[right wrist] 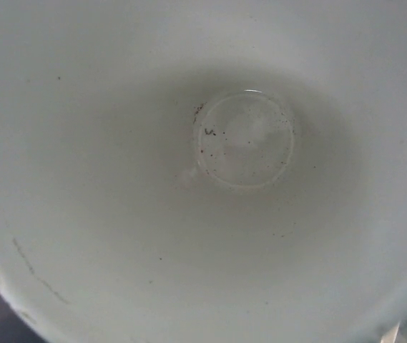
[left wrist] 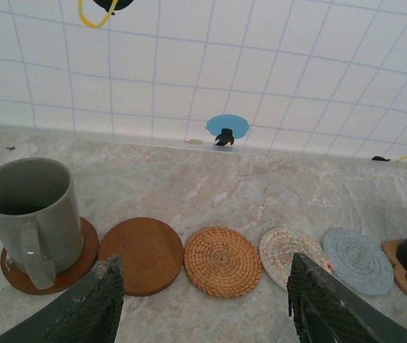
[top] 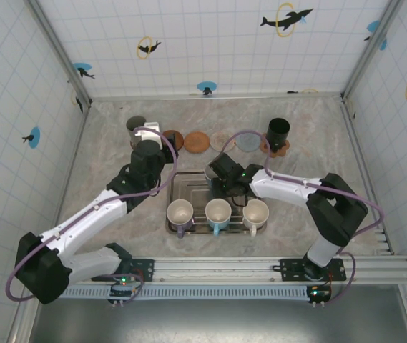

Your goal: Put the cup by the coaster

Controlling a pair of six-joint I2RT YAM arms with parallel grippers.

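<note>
A row of coasters lies near the back wall: a plain wooden coaster (left wrist: 142, 254), a wicker one (left wrist: 222, 261), a multicoloured one (left wrist: 289, 250) and a pale blue one (left wrist: 357, 261). My left gripper (left wrist: 204, 286) hovers just in front of them, open, with nothing between its fingers. My right gripper (top: 221, 179) is down at a pale cup (top: 211, 174) at the back of the metal tray (top: 189, 187). In the right wrist view the white inside of that cup (right wrist: 203, 171) hides the jaws, so the grip is unclear.
A grey mug (left wrist: 31, 207) stands on a brown coaster at the left end of the row. A black cup (top: 278, 132) stands on a wooden coaster at the right end. Three more cups (top: 218, 212) line the tray's front. Tiled walls enclose the table.
</note>
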